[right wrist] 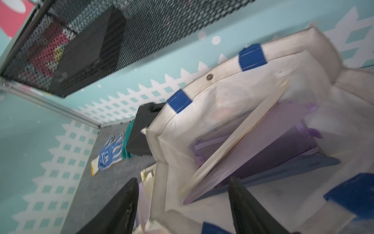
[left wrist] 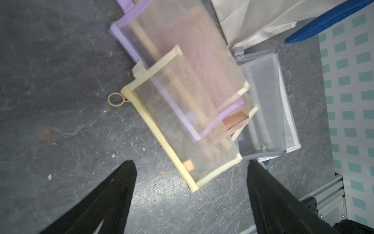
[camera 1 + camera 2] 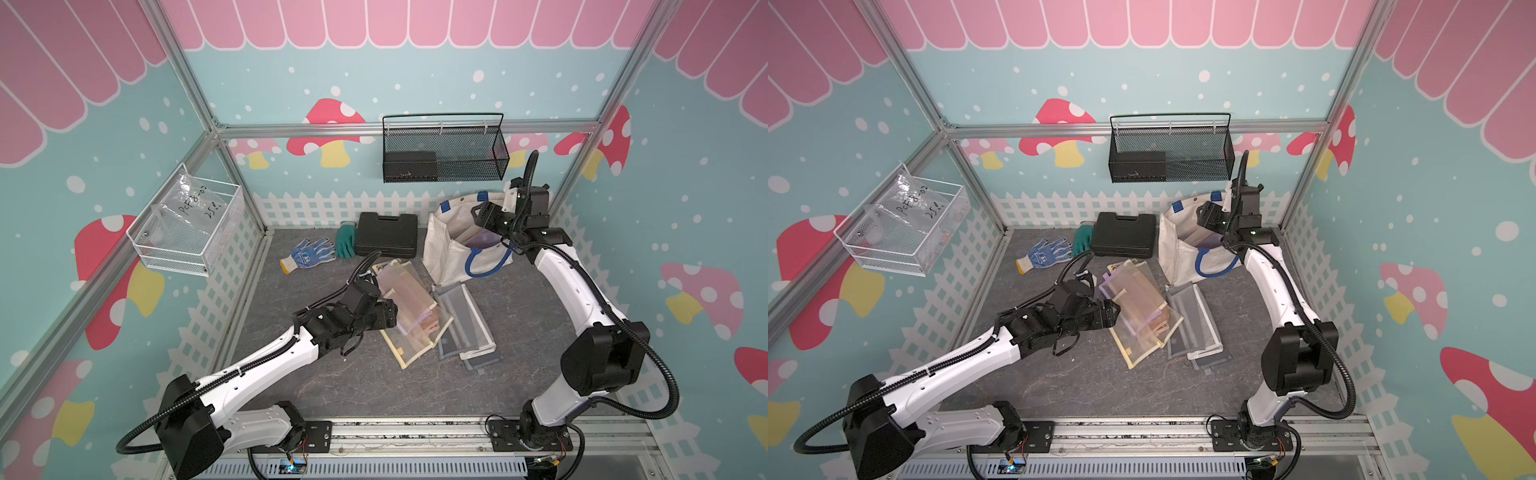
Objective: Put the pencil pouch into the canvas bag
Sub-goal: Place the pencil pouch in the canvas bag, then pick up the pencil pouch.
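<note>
We read the table (image 3: pixel 332 386) as a clock, with six at the arm bases. The canvas bag (image 3: pixel 444 245) (image 3: pixel 1177 249) stands at one o'clock, its mouth gaping. Its near rim sags, and a blue handle (image 3: pixel 484 266) droops down the front wall.

Our right gripper (image 3: pixel 476 212) (image 1: pixel 183 179) hangs over that mouth, fingers apart with nothing between them. The pencil pouch (image 1: pixel 269 139), purple mesh, lies inside the bag, tilted against a cream-edged pouch (image 1: pixel 232 145).

At the centre a pile of mesh pouches (image 3: pixel 409 307) overlaps loosely. A yellow-edged pouch (image 2: pixel 182 154) pokes one corner toward six, and its ring pull rests on bare slate. Grey pouches (image 3: pixel 463 320) fan out on the pile's three o'clock side, their far corner just beside the bag's base.

Our left gripper (image 3: pixel 390 313) (image 2: pixel 190 162) hovers above the pile's nine o'clock edge, fingers spread wide and holding nothing.

Bare slate runs from the pile's near edge to six, and also toward four, up to the right arm.

At twelve a black case (image 3: pixel 386 235) leaves only a narrow gap to the bag's side. A green glove (image 3: pixel 345 243) touches the case, and a blue dotted glove (image 3: pixel 309 254) lies at eleven.
</note>
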{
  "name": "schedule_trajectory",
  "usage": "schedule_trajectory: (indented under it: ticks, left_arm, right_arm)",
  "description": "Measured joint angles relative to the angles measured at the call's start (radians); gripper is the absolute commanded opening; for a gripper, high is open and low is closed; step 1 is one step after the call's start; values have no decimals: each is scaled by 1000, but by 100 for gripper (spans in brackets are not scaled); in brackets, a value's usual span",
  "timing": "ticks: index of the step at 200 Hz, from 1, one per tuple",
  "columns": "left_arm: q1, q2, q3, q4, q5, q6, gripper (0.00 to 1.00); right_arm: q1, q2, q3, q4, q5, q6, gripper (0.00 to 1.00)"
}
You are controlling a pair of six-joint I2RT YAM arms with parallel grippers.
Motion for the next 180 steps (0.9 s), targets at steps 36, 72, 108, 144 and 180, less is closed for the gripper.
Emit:
schedule_trajectory:
  ticks: [36, 72, 108, 144, 180]
  left_arm:
    - [78, -35, -121, 5, 108, -50, 87]
    - [99, -25, -195, 61, 184, -105, 87]
    - [103, 20, -260, 171, 243, -155, 86]
    - [105, 91, -307, 283, 265, -197, 85]
    - [105, 173, -317, 394, 267, -227, 81]
  right_arm:
    - [209, -116, -171, -57, -54, -114, 73]
    - [356, -143, -376, -57, -108, -138, 71]
    - [436, -27, -409, -29, -118, -146, 69]
    - [446, 128, -376, 7, -118, -153, 64]
    - [446, 195, -351, 20, -95, -155, 61]
